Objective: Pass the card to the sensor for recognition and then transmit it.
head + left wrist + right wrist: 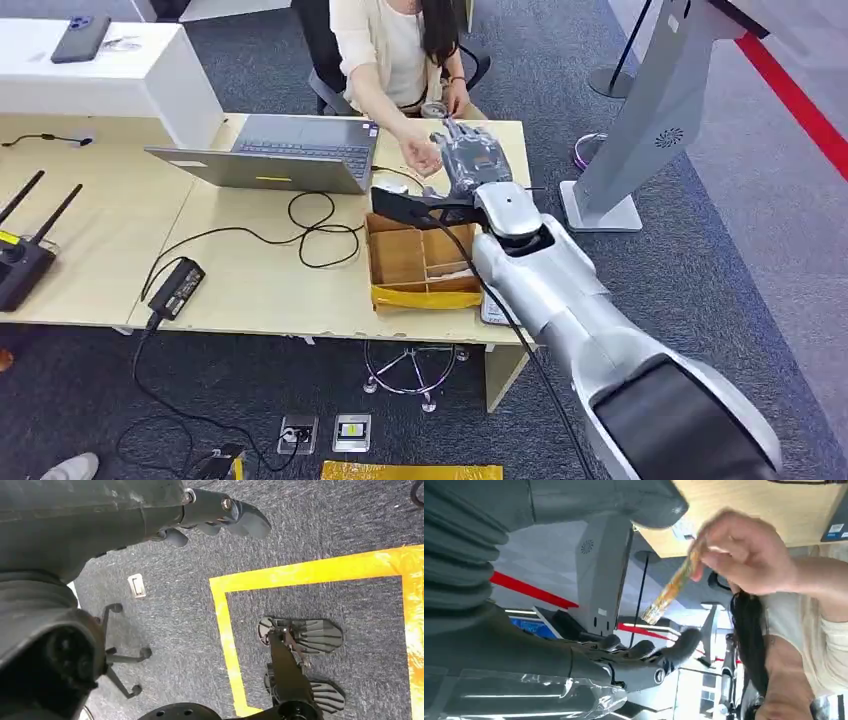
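Silver right hand is extended over the desk, fingers spread, holding nothing. Beyond it, the person's hand grips the card. Handover appears complete or under way; sensor recognition cannot be confirmed.
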### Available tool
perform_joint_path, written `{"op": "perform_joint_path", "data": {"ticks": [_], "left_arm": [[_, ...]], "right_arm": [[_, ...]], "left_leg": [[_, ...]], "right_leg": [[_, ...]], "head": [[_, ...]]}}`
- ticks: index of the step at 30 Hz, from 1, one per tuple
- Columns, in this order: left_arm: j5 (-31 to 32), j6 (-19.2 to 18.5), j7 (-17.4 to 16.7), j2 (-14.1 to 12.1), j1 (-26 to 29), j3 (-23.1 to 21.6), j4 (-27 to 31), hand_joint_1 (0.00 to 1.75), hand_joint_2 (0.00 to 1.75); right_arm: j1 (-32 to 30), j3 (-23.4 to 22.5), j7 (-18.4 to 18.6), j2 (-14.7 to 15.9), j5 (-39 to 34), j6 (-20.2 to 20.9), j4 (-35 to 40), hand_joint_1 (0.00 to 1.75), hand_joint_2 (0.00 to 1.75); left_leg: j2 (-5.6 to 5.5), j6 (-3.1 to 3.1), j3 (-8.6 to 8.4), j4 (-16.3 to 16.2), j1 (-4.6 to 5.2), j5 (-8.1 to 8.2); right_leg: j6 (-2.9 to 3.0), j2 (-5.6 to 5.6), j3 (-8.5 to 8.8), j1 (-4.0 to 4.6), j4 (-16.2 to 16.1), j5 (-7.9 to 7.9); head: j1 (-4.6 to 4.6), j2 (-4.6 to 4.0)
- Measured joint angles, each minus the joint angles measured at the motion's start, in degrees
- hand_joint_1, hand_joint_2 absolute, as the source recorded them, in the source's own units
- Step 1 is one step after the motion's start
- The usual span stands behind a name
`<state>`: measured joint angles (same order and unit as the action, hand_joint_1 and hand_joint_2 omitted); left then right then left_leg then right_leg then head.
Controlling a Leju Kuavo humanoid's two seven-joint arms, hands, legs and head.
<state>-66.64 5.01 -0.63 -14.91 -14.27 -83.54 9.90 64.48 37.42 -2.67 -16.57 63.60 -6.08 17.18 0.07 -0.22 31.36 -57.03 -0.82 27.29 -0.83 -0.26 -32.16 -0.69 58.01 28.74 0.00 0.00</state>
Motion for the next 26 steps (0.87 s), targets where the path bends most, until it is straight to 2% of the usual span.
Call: {"op": "perform_joint_path", "data": {"ticks": [7,14,21,26], "left_arm": [[-0.20,0.00,-0.26,0.02,0.00,-0.61,0.00,0.00,0.00],[-1.60,0.35,-0.35,0.02,0.45,-1.05,0.00,0.00,0.00],[-3.02,0.98,0.33,0.02,2.06,-1.09,0.00,0.00,0.00],[-3.67,1.44,1.01,0.04,3.00,-1.09,0.00,0.00,0.00]], "right_arm": [[-0.51,0.00,-1.88,0.98,-2.67,1.46,-0.57,0.00,0.00],[-0.88,-2.43,-6.67,4.29,-10.52,1.31,-0.70,0.00,0.00],[-3.55,-6.82,-11.23,9.70,-17.33,-1.64,-0.74,0.00,0.00],[-5.94,-12.05,-13.75,14.14,-24.22,-5.36,-0.85,0.00,0.00]], "left_leg": [[0.00,0.00,0.00,0.00,0.00,0.00],[0.00,0.00,0.00,-0.01,0.01,0.00],[0.01,0.01,0.00,-0.03,0.01,0.01],[-0.01,0.01,0.02,-0.03,0.01,0.01]], "right_leg": [[0.00,0.00,-0.01,0.00,0.00,0.00],[0.00,0.00,0.00,-0.01,-0.01,0.00],[0.00,0.01,0.00,-0.01,-0.02,0.00],[0.00,-0.04,0.00,-0.01,-0.03,0.00]], "head": [[0.00,-0.02],[0.00,-0.02],[0.00,-0.02],[0.00,-0.02]]}}
